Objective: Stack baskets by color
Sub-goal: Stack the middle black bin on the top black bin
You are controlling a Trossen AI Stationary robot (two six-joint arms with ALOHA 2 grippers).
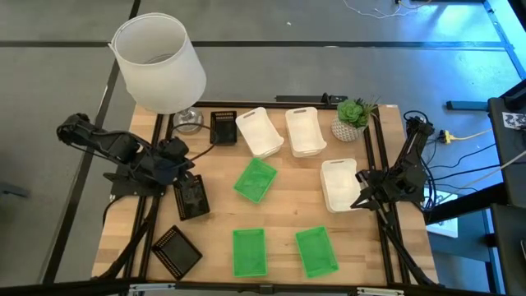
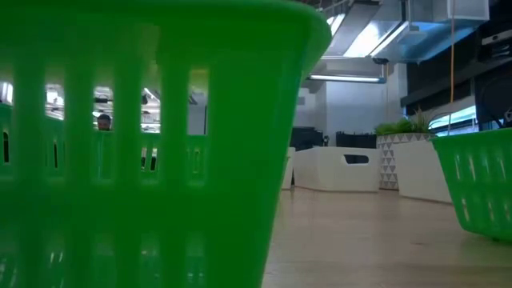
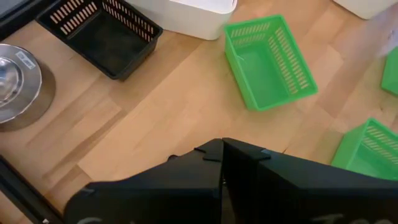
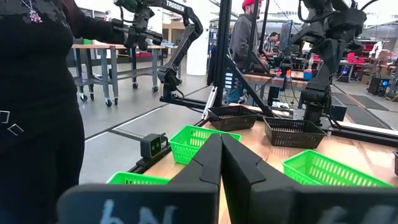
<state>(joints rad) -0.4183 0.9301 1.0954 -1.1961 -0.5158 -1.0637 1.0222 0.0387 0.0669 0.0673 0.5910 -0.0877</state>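
Three white baskets [image 1: 260, 131] [image 1: 306, 130] [image 1: 339, 182] lie at the far right of the table. Three green baskets [image 1: 256, 180] [image 1: 249, 252] [image 1: 316, 251] lie in the middle and near the front. Three black baskets [image 1: 223, 127] [image 1: 191, 197] [image 1: 177, 251] lie on the left. All rest on their bases, none stacked. My left gripper [image 1: 182, 158] [image 3: 221, 146] is shut and holds nothing; it hangs above the table's left side, slanting down toward the middle green basket [image 3: 270, 59]. My right gripper [image 1: 358, 197] [image 4: 221, 138] is shut, level, by the right rim of the nearest white basket.
A big white lampshade [image 1: 156, 62] stands over the far left corner, its metal foot [image 3: 18, 81] beside the far black basket [image 3: 99, 34]. A potted plant [image 1: 353, 119] stands at the far right. A person [image 4: 37, 93] stands beyond the table's near side. Bare wood [image 1: 288, 210] lies between the baskets.
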